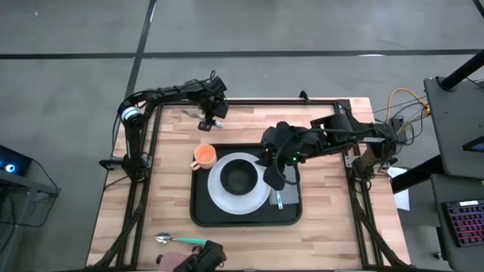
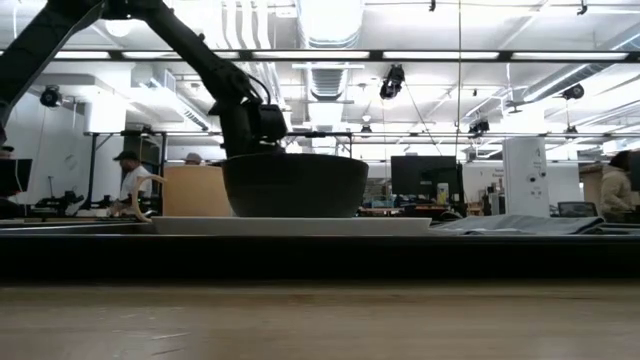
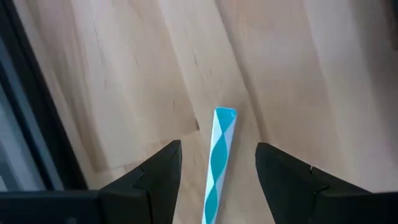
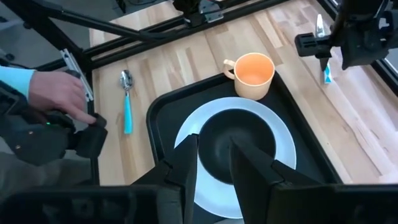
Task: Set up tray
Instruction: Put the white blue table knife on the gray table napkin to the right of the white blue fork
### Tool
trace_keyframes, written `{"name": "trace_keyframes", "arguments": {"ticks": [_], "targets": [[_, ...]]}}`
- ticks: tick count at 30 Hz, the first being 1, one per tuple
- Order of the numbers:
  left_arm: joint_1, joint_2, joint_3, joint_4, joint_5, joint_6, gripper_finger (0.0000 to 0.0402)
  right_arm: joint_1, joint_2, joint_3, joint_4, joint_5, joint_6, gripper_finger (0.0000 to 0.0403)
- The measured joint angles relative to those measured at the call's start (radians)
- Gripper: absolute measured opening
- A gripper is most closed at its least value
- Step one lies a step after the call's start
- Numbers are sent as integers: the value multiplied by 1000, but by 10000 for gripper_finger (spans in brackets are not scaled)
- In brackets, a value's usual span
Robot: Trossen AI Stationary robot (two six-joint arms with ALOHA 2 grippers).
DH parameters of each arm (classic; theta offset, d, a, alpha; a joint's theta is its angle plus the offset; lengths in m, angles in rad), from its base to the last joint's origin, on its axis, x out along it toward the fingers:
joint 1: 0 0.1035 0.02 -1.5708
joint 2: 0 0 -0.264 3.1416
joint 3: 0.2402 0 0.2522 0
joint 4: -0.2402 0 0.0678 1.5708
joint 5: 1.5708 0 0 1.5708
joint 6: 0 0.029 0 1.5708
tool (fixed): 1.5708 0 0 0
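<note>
Black rectangular tray (image 1: 203,215) with low rim sits mid-table on the pale wood table (image 1: 333,242), carrying a white plate (image 1: 219,196), dark bowl (image 1: 240,178) and orange cup (image 1: 204,156). Right gripper (image 1: 271,175) hovers over the bowl's edge, jaws slightly apart, empty. Left gripper (image 1: 207,121) at the far edge, jaws open around a teal-striped utensil handle (image 3: 219,163).

Flat black rectangular tray (image 1: 203,214) mid-table is crowded: round white plate (image 1: 219,198) with dark bowl (image 1: 240,178), orange mug (image 1: 204,156) at its far-left corner, right gripper (image 1: 270,175) over its right side. Bare wood left, right and near. Teal-handled spoon (image 1: 180,239) and a person's hand (image 4: 57,91) block the near-left edge.
</note>
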Motion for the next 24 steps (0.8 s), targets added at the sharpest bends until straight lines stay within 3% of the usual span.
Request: {"name": "trace_keyframes", "arguments": {"ticks": [7, 17, 24], "targets": [[-5, 0, -95, 87, 0, 0, 185, 12, 0, 0, 0, 0, 0, 84], [-10, 13, -135, 186, 8, 10, 181, 17, 0, 0, 0, 0, 0, 78], [-26, 70, -120, 139, 20, -19, 110, 22, -1, 0, 6, -6, -1, 69]]}}
